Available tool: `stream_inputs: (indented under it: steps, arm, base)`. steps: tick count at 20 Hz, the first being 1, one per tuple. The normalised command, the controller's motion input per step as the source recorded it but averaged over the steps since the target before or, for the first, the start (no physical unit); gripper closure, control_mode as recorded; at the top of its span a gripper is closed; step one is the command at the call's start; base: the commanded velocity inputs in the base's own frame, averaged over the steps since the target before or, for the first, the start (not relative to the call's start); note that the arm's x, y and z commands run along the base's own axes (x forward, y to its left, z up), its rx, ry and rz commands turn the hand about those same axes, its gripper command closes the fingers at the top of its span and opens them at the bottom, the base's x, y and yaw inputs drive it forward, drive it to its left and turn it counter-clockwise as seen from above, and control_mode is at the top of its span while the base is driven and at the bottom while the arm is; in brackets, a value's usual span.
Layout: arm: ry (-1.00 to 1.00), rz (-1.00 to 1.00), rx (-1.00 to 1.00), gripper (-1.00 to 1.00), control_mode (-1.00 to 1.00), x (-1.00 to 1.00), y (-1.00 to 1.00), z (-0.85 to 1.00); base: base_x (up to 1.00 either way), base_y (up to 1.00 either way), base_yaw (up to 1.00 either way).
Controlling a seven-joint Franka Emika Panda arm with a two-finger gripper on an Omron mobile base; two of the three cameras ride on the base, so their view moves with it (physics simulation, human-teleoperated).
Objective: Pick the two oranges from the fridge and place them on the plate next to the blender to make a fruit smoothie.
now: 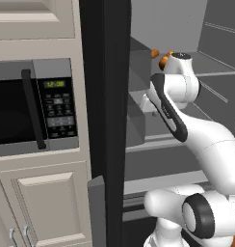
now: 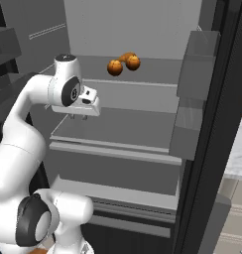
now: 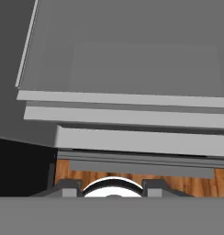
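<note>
Right base view: the fridge (image 2: pixel 143 30) stands open, grey inside, with its black-framed door (image 2: pixel 212 124) swung out to the right.
Oranges: two oranges (image 2: pixel 115 67) sit on an upper shelf (image 2: pixel 157 74) toward the back, close together; a pointed orange item (image 2: pixel 125 56) lies just behind and between them.
Arm: it reaches into the fridge from the lower left, wrist bent over a lower shelf (image 2: pixel 123 129).
Gripper: the gripper (image 2: pixel 77 117) points down above that lower shelf, below and left of the oranges, apart from them; its fingers are too small to judge, so I cannot tell how wide it is. Nothing appears to be held.
Left base view: one orange (image 1: pixel 163 61) peeks out just left of the wrist, with a second orange patch (image 1: pixel 154 53) beside it, possibly the other fruit.
Microwave: the microwave (image 1: pixel 37 103) sits left of the fridge frame, above pale cabinet doors (image 1: pixel 47 202).
Hand view: it looks down on grey shelf edges (image 3: pixel 127 114), with wood floor (image 3: pixel 182 183) below.
</note>
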Motion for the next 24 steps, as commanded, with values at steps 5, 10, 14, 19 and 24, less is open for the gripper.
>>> stream_inputs:
  steps: [5,10,14,19,24]
  arm:
    - [0.0,0.01,0.0,-1.0,-1.0,0.06,-0.02,0.05]
    - [-0.33,0.0,0.0,-1.0,-1.0,0.01,-0.27,0.56]
    - [-0.33,-0.12,0.0,-1.0,-1.0,0.0,-0.31,0.82]
    - [-0.16,-0.2,0.0,-1.0,-1.0,0.32,-0.23,0.75]
    - [-0.03,-0.21,0.0,-1.0,-1.0,0.78,-0.33,0.38]
  base:
    - [0.0,0.0,0.0]
    - [0.0,0.0,0.0]
    - [0.0,0.0,0.0]
    - [0.0,0.0,0.0]
    - [0.0,0.0,0.0]
